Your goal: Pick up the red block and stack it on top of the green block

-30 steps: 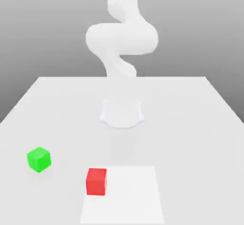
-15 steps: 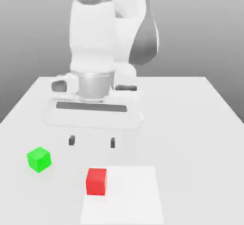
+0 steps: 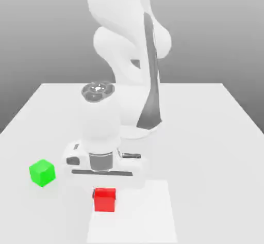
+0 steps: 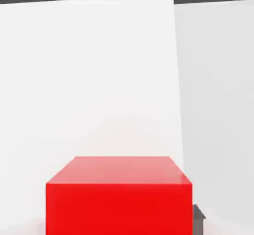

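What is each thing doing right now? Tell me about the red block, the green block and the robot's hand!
red block: sitting flat on the table, not lifted, right under the robot's hand.
green block: sitting on the table by itself, nothing stacked on it, off to the exterior view's left of the red block.
gripper: lowered over the red block.
table: flat, with both blocks on it.

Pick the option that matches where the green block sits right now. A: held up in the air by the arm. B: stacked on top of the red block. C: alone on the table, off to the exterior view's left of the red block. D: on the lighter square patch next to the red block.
C: the green block rests by itself on the table, apart from the red block, which sits under the arm's hand.
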You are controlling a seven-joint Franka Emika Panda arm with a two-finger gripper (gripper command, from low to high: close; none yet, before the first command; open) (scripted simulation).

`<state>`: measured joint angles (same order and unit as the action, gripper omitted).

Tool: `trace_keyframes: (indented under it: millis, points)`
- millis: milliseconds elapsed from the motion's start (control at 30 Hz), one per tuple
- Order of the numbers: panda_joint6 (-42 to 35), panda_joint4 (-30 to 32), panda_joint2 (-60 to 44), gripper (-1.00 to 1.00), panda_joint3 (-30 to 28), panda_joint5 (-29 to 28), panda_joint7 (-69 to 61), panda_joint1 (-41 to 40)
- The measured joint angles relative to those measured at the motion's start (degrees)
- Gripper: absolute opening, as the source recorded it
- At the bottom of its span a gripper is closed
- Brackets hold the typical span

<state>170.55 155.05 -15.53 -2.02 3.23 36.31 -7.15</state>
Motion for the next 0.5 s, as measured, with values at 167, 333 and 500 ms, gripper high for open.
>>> trace_keyframes:
  millis: [167,333,500]
  points:
    - [-6.6,1.1,7.8,-1.0,-0.9,-1.7,1.3,0.5]
    - [-12.5,2.3,14.9,-1.0,-3.3,-4.1,8.3,-4.7]
    - [-15.1,3.2,18.4,-1.0,-8.0,-6.0,21.2,-12.8]
